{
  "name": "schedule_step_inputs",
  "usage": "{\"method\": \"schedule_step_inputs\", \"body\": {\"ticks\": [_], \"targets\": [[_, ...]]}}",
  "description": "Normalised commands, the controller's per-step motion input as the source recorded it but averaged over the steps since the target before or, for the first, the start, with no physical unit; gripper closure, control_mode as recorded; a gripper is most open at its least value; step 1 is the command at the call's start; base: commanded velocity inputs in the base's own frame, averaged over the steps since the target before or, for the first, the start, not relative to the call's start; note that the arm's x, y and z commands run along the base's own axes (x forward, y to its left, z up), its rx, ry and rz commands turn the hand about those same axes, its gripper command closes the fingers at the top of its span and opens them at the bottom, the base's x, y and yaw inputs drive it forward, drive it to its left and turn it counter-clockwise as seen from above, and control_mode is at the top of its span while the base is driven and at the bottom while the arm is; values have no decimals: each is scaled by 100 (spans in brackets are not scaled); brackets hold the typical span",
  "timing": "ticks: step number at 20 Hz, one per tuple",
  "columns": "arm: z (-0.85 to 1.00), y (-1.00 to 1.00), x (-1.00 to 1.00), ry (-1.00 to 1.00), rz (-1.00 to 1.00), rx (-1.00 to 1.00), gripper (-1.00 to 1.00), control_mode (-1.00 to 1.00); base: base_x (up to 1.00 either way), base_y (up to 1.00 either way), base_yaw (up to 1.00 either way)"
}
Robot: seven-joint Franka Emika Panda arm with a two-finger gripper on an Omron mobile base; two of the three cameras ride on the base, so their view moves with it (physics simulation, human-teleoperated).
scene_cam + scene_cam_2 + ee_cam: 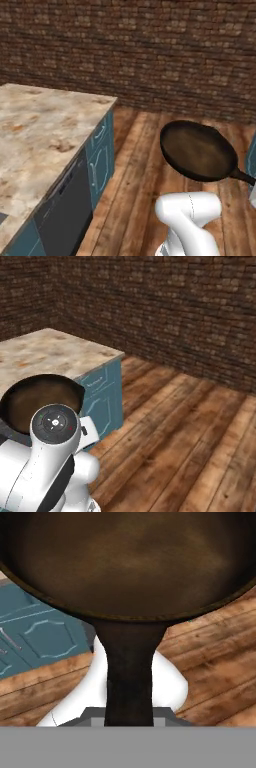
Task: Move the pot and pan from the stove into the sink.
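The gripper (129,719) is pinched on the long handle of the frying pan (200,150), which hangs in the air over the wooden floor (190,431), off the marble counter's (40,130) right edge. The handle runs straight out from the hand, with the bowl beyond it.

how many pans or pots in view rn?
1: the pan, held by its handle in the gripper, in the air over the wood floor beside the counter. No pot visible; it may be off-camera.

pan (199,150) above floor (145,170) (beside counter (40,135))
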Motion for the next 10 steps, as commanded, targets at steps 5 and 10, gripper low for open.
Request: {"method": "schedule_step_inputs", "body": {"ticks": [5,10], "targets": [[0,0,0,0,0,0,100,100,-5,0,50],[0,0,0,0,0,0,100,100,-5,0,50]]}}
